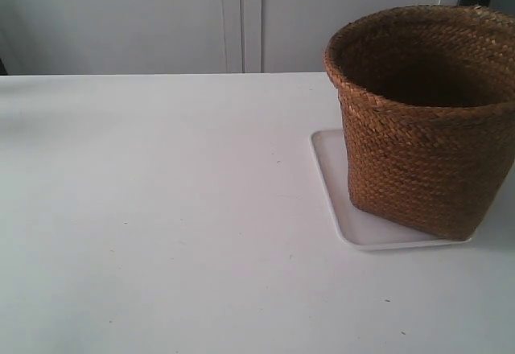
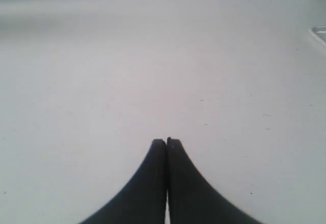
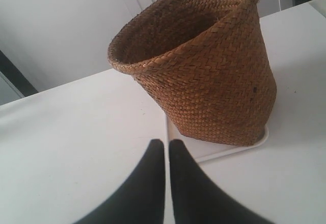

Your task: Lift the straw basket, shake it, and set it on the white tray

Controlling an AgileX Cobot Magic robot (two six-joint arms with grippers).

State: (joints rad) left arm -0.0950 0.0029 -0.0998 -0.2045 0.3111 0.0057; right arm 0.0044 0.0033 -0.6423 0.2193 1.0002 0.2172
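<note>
The brown woven straw basket point(image 1: 422, 125) stands upright on the white tray point(image 1: 330, 179) at the exterior view's right, its dark inside showing. In the right wrist view the straw basket point(image 3: 204, 66) rests on the white tray point(image 3: 239, 146). My right gripper point(image 3: 166, 142) is shut on nothing, a short way off the tray's edge and apart from the basket. My left gripper point(image 2: 166, 141) is shut and empty over bare table, with only a corner of the tray point(image 2: 319, 32) in its view. Neither arm appears in the exterior view.
The white table point(image 1: 161, 209) spreads wide around the tray. White cabinet doors point(image 1: 241, 16) stand behind the table's far edge. The basket reaches the exterior view's right border.
</note>
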